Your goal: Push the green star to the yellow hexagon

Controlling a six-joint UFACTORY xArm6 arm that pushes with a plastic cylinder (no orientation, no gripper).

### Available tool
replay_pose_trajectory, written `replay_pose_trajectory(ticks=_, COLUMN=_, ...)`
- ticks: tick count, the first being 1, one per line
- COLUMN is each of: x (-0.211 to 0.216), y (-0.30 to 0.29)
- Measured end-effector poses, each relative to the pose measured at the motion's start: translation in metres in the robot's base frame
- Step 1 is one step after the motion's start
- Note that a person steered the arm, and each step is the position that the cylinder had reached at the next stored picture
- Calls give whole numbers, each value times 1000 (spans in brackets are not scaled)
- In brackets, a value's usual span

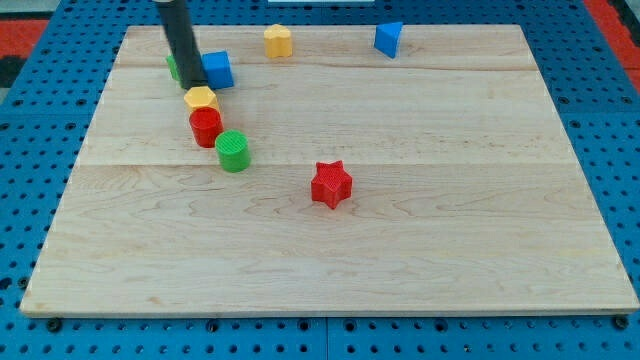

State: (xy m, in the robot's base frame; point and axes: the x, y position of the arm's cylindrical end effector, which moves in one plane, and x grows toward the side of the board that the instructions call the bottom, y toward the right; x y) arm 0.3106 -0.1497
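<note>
Camera view: my tip [190, 85], a bare rod with no claw and nothing held, sits touching the green star [174, 67], mostly hiding it, just above the yellow hexagon [201, 98]. Push short and down-right, avoiding the blue cube [217, 69]. Count: two yellow, two blue, two red, two green blocks.

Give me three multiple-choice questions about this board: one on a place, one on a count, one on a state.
1. Where is the red star?
A. near the middle
B. the view's top left
C. off the board

2. How many blue blocks show?
A. one
B. two
C. four

3. What hides most of the green block at the view's top left?
A. the rod
B. the red cylinder
C. nothing

Answers:
1 A, it sits alone near the centre.
2 B, a blue cube and a blue block.
3 A, my tip stands before it.
</note>
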Motion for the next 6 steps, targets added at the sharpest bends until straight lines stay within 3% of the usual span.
replay_pose_trajectory(ticks=4, x=-71, y=20)
replay_pose_trajectory(ticks=6, x=-76, y=-102)
